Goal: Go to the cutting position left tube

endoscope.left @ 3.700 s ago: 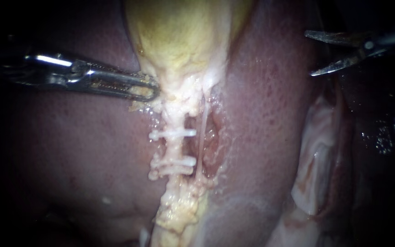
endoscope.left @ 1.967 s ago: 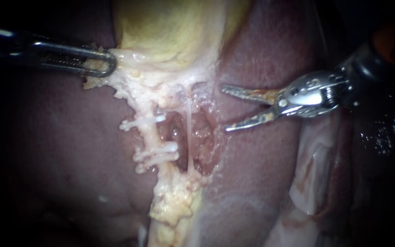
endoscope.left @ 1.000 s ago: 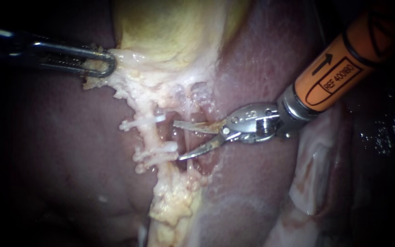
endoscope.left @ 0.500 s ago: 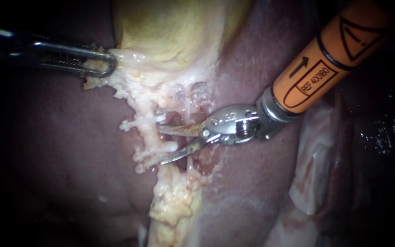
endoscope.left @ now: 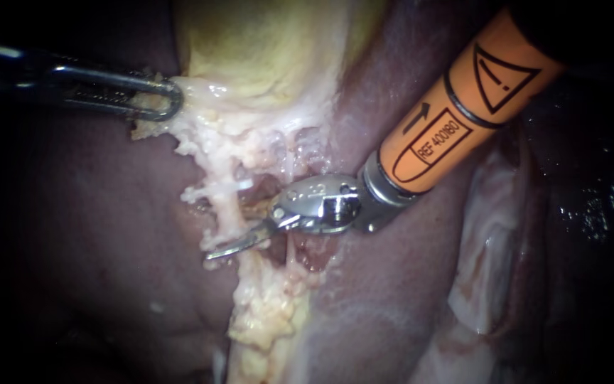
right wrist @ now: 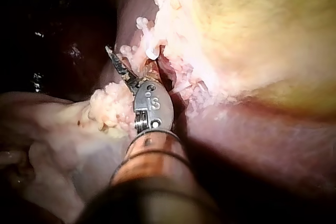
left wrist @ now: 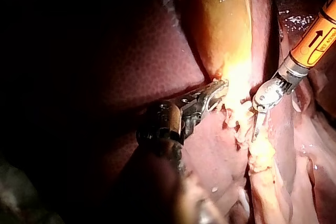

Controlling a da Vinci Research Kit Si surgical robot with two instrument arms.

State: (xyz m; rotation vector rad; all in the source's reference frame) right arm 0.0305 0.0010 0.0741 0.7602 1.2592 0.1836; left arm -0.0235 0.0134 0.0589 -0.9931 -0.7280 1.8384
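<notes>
The left tube (endoscope.left: 226, 213) runs down below the gallbladder (endoscope.left: 264, 50), with a white clip (endoscope.left: 216, 190) on it. My right instrument (endoscope.left: 216, 233) holds its blades apart, astride this tube. The cutting position seems reached; the next move, I judge, needs only a check of depth. My left instrument (endoscope.left: 172, 99) is clenched on pale tissue (endoscope.left: 200, 135) at the gallbladder's edge.

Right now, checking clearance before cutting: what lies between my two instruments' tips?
In the endoscope view, pale ragged tissue under the gallbladder and a white clip on the left tube lie between the left instrument and right instrument.
</notes>
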